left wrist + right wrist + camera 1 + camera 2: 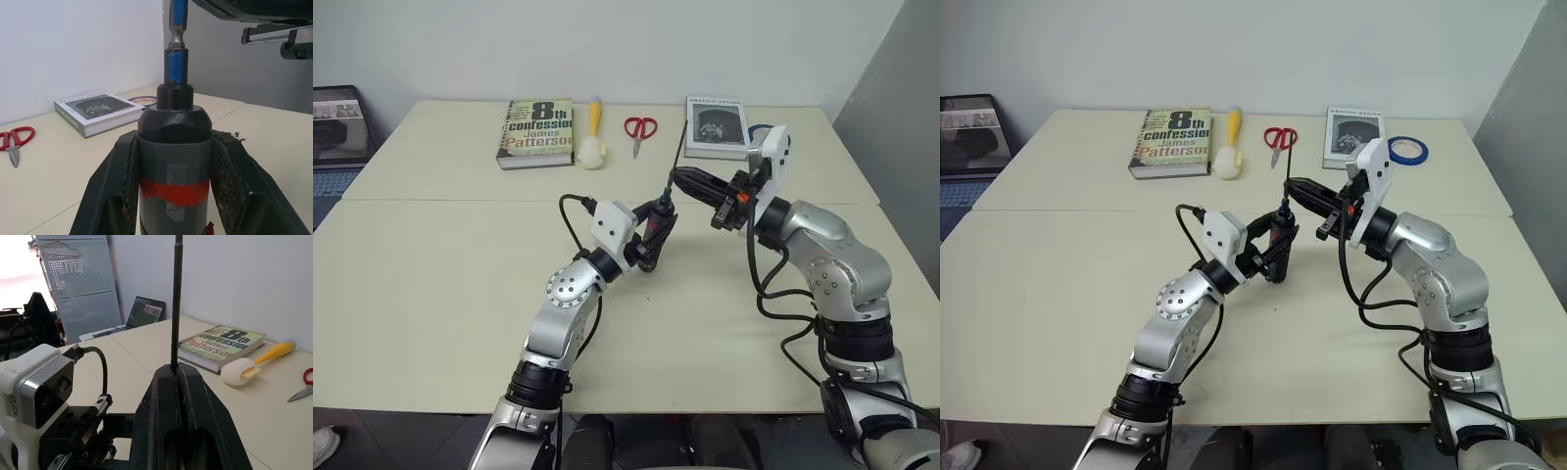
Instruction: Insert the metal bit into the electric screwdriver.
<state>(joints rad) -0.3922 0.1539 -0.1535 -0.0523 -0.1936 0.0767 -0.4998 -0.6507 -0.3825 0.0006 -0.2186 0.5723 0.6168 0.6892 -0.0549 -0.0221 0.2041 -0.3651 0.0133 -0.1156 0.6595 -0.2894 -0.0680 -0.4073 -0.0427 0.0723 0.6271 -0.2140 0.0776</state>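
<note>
near table (431, 294) open, books (536, 132), scissors (640, 129) along far edge

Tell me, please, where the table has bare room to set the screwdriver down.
The near table, left of the left arm, is bare, as is the stretch between the two arms. The far edge is crowded: paperback book, brush, red scissors, grey book and blue tape roll.

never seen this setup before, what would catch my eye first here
Mid-table, the two grippers meet: the left gripper is shut on the electric screwdriver, and the right gripper is shut on the thin metal bit, whose end sits at the screwdriver's tip. Along the table's far edge lie the James Patterson book and red scissors.
</note>
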